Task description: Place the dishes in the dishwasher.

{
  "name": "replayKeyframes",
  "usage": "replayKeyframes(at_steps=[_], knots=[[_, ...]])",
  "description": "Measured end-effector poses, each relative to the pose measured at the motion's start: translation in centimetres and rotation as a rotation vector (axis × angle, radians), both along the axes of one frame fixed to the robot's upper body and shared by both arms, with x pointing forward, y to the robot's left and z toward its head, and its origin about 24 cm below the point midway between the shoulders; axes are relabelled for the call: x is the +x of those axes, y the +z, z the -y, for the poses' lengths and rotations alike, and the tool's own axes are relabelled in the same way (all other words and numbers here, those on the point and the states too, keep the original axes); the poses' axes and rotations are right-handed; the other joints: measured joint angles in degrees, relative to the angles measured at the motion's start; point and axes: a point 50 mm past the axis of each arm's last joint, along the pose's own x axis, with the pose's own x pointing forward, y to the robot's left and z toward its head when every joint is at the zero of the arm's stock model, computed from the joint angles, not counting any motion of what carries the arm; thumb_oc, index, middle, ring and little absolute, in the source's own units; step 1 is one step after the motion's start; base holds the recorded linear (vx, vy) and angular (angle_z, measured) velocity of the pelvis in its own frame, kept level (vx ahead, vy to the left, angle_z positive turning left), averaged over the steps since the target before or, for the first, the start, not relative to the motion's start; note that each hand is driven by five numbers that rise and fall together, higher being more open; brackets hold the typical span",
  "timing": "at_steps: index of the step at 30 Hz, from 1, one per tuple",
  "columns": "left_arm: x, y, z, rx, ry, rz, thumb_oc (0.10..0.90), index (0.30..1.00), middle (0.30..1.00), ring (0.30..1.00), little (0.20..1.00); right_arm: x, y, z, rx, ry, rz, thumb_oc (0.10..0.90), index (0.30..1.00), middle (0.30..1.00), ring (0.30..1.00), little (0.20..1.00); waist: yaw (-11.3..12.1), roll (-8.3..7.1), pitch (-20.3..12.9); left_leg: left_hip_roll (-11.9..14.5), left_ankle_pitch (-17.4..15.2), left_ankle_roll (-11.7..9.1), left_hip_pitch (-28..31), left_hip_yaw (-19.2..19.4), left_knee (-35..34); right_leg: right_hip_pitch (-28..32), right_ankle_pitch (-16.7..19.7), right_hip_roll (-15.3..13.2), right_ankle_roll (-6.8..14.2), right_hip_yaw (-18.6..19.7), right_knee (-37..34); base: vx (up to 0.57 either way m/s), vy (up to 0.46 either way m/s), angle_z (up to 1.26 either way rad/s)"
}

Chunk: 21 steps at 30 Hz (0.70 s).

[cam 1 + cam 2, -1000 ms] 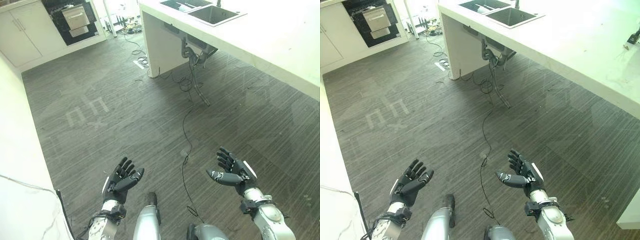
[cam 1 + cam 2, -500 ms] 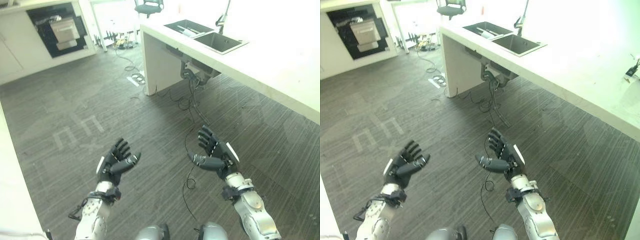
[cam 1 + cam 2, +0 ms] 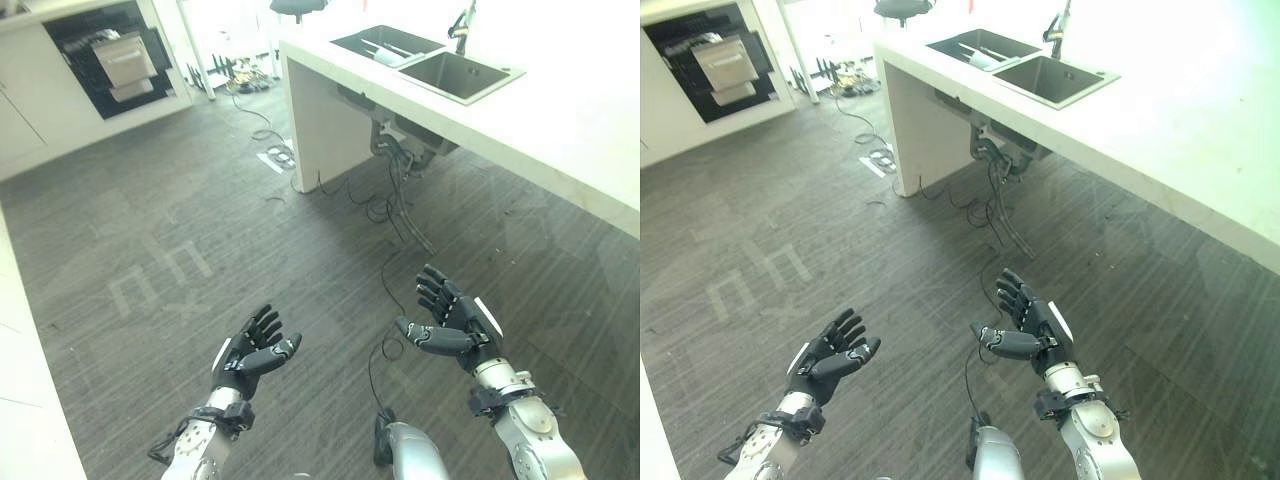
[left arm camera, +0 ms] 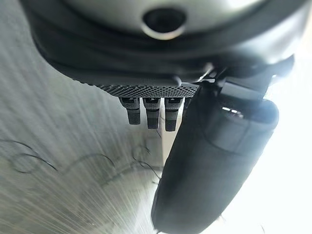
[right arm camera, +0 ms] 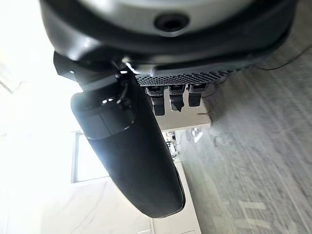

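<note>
My left hand [image 3: 250, 358] hangs spread and empty over the floor, the open dishwasher [image 3: 122, 58] far off; my right hand [image 3: 455, 325] is likewise spread. Dishes [image 3: 386, 52] lie in the sink [image 3: 432, 62]: likely hard, slippery, breakable, so I'd grip rims.

The dishwasher [image 3: 128, 62] stands open in the far cabinets; dishes [image 3: 985, 52] lie in the sink's left basin.

A dark grey wood-grain plank floor [image 3: 200, 220] runs between a long white counter [image 3: 560, 110] holding a dark double sink [image 3: 440, 62] and white cabinets [image 3: 20, 135] beside a brightly lit doorway [image 3: 230, 25].
</note>
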Motion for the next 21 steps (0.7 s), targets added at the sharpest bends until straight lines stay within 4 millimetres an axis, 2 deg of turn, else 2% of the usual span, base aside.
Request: replayKeyframes(at_steps=[1, 3, 4, 5, 6, 7, 8, 9, 10, 11, 12, 13, 14, 16, 17, 19, 20, 21], knots=[[0.3, 0.4, 0.2, -0.001, -0.008, 0.02, 0.8, 0.9, 0.9, 0.9, 0.9, 0.2, 0.4, 0.3, -0.021, -0.001, 0.014, 0.8, 0.9, 0.9, 0.9, 0.9, 0.0, -0.16, -0.2, 0.3, 1.2, -1.9, 0.8, -0.2, 0.2, 1.0, -1.4, 0.3, -0.4, 0.0, 0.0, 0.23, -0.172, -0.13], [0.5, 1.1, 0.4, -0.004, -0.016, 0.052, 0.8, 0.9, 0.9, 0.9, 0.9, 0.3, 1.5, 1.0, -0.055, -0.009, 0.053, 0.8, 0.9, 0.9, 0.9, 0.9, 0.7, -0.05, -0.7, 1.3, 3.8, -3.1, 1.2, -0.1, 2.6, 3.0, -2.7, 2.1, -1.6, 0.7, -0.8, 0.21, -0.161, -0.36], [0.6, 1.4, 0.4, -0.002, -0.016, 0.065, 0.8, 0.9, 0.9, 0.9, 0.9, 0.3, 2.1, 1.2, -0.063, -0.012, 0.075, 0.8, 0.9, 0.9, 0.9, 0.9, 1.1, -0.66, -1.0, 1.2, 6.1, -4.2, 0.6, -0.2, 4.5, 4.0, -3.5, 2.6, -2.2, 1.6, -1.5, 0.21, -0.141, -0.4], [0.8, 1.5, 0.4, -0.002, -0.019, 0.073, 0.8, 0.9, 0.9, 0.9, 0.9, 0.3, 2.4, 1.4, -0.067, -0.021, 0.089, 0.8, 0.9, 0.9, 0.9, 0.9, 0.9, -1.48, -1.4, 1.0, 7.6, -5.3, -2.0, -0.7, 10.1, 4.8, -4.2, 2.6, -2.5, 2.0, -2.2, 0.18, -0.12, -0.35], [1.0, 1.6, 0.6, -0.007, -0.023, 0.081, 0.8, 0.9, 0.9, 0.9, 0.9, 0.3, 2.9, 1.7, -0.071, -0.032, 0.108, 0.8, 0.9, 0.9, 0.9, 0.9, 1.2, -2.2, -1.4, 1.3, 9.2, -6.1, -8.5, -1.5, 22.2, 5.7, -4.9, 3.0, -3.4, 2.8, -3.2, 0.2, -0.092, -0.19], [1.3, 1.9, 0.9, -0.01, -0.039, 0.103, 0.8, 0.9, 0.9, 0.9, 0.9, 0.2, 3.1, 2.0, -0.074, -0.042, 0.119, 0.8, 0.9, 0.9, 0.9, 0.9, 1.2, -2.77, -1.2, 1.6, 8.3, -5.3, -16.4, -1.5, 32.3, 6.1, -5.6, 3.0, -4.3, 3.0, -4.2, 0.17, -0.034, -0.08], [1.5, 2.2, 1.0, -0.011, -0.051, 0.12, 0.8, 0.9, 0.9, 0.9, 0.9, 0.2, 3.2, 2.1, -0.074, -0.05, 0.121, 0.8, 0.9, 0.9, 0.9, 0.9, 1.2, -3.37, -0.9, 2.2, 7.5, -3.8, -22.2, 0.1, 35.8, 6.7, -5.7, 3.0, -4.3, 2.5, -5.1, 0.27, 0.082, -0.02], [1.3, 2.0, 0.9, -0.008, -0.055, 0.117, 0.8, 0.9, 0.9, 0.9, 0.9, 0.2, 3.1, 2.0, -0.07, -0.046, 0.116, 0.8, 0.9, 0.9, 0.9, 0.9, 1.5, -4.33, -0.4, 2.6, 6.6, -1.2, -24.5, 2.7, 29.3, 8.1, -5.2, 3.0, -3.7, 2.2, -6.3, 0.25, 0.187, -0.04], [0.8, 1.7, 0.7, -0.005, -0.055, 0.1, 0.8, 0.9, 0.9, 0.9, 0.9, 0.2, 3.0, 1.7, -0.067, -0.033, 0.111, 0.8, 0.9, 0.9, 0.9, 0.9, 1.4, -4.18, -0.4, 3.0, 6.7, -0.2, -25.0, 3.5, 19.6, 9.9, -5.9, 4.1, -2.5, 2.2, -7.4, 0.27, 0.25, -0.21], [0.4, 1.4, 0.5, -0.002, -0.05, 0.085, 0.8, 0.9, 0.9, 0.9, 0.9, 0.3, 2.9, 1.3, -0.064, -0.018, 0.109, 0.8, 0.9, 0.9, 0.9, 0.9, 1.5, -3.83, -0.5, 3.8, 6.7, 0.5, -25.1, 3.7, 9.6, 11.5, -6.4, 5.5, -1.6, 2.8, -8.2, 0.19, 0.239, -0.3], [0.1, 1.2, 0.3, -0.001, -0.043, 0.085, 0.8, 0.9, 0.9, 0.9, 0.9, 0.5, 3.0, 0.8, -0.059, 0.001, 0.116, 0.8, 0.9, 0.9, 0.9, 0.9, 1.4, -2.52, -0.7, 4.6, 8.0, 0.2, -25.0, 3.4, -0.2, 11.7, -6.3, 7.1, -1.3, 3.0, -8.4, 0.28, 0.267, -0.3], [0.1, 1.3, 0.3, -0.003, -0.041, 0.09, 0.8, 0.9, 0.9, 0.9, 0.9, 0.6, 3.3, 0.7, -0.064, 0.01, 0.129, 0.8, 0.9, 0.9, 0.9, 0.9, 1.1, -0.86, -0.5, 6.5, 9.2, -0.5, -28.0, 1.7, -2.4, 11.7, -6.4, 9.1, -1.1, 2.8, -8.7, 0.3, 0.27, -0.32], [-0.1, 1.1, 0.3, -0.006, -0.037, 0.081, 0.8, 0.9, 0.9, 0.9, 0.9, 0.7, 3.1, 0.4, -0.062, 0.019, 0.121, 0.8, 0.9, 0.9, 0.9, 0.9, 1.3, -0.14, -0.3, 8.5, 10.6, -0.7, -31.6, -2.2, -2.5, 11.8, -7.0, 10.9, -0.5, 3.6, -8.4, 0.31, 0.299, -0.3], [-0.7, 0.6, 0.2, -0.008, -0.027, 0.058, 0.8, 0.9, 0.9, 0.9, 0.9, 0.3, 2.6, 0.4, -0.062, 0.035, 0.101, 0.8, 0.9, 0.9, 0.9, 0.9, 2.6, -0.7, 0.1, 9.4, 12.9, -2.5, -34.7, -8.9, -2.5, 12.5, -7.9, 11.4, 0.2, 5.1, -7.7, 0.24, 0.3, -0.5], [-1.0, 0.3, 0.3, -0.014, -0.023, 0.045, 0.8, 0.9, 0.9, 0.9, 0.9, 0.2, 2.6, 0.6, -0.084, 0.047, 0.094, 0.8, 0.9, 0.9, 0.9, 0.9, 2.7, -0.47, 0.3, 9.7, 12.9, -2.5, -35.0, -9.3, -1.8, 13.6, -8.0, 11.4, 0.1, 6.0, -7.6, 0.27, 0.373, -0.52], [-0.7, 0.4, 0.3, -0.015, -0.023, 0.055, 0.8, 0.9, 0.9, 0.9, 0.9, 0.2, 3.2, 1.3, -0.129, 0.054, 0.103, 0.8, 0.9, 0.9, 0.9, 0.9, 2.4, 1.03, 0.2, 10.3, 12.9, -2.3, -33.9, -7.9, -0.6, 15.1, -8.7, 10.8, 0.6, 6.9, -8.0, 0.29, 0.387, -0.38], [0.0, 1.0, 0.4, -0.009, -0.03, 0.085, 0.8, 0.9, 0.9, 0.9, 0.9, 0.2, 3.5, 1.8, -0.137, 0.041, 0.113, 0.8, 0.9, 0.9, 0.9, 0.9, 2.2, 1.47, 0.3, 9.7, 13.3, -1.5, -32.0, -6.1, 0.6, 16.2, -9.3, 9.9, 0.8, 7.6, -8.2, 0.33, 0.385, -0.21], [0.8, 1.7, 0.4, -0.003, -0.036, 0.124, 0.8, 0.9, 0.9, 0.9, 0.9, -0.1, 3.9, 2.1, -0.139, 0.029, 0.126, 0.8, 0.9, 0.9, 0.9, 0.9, 2.2, 1.21, 0.4, 7.9, 13.7, -1.0, -28.2, -5.3, 0.0, 17.7, -10.1, 8.2, 1.3, 8.0, -8.2, 0.35, 0.381, -0.08]])
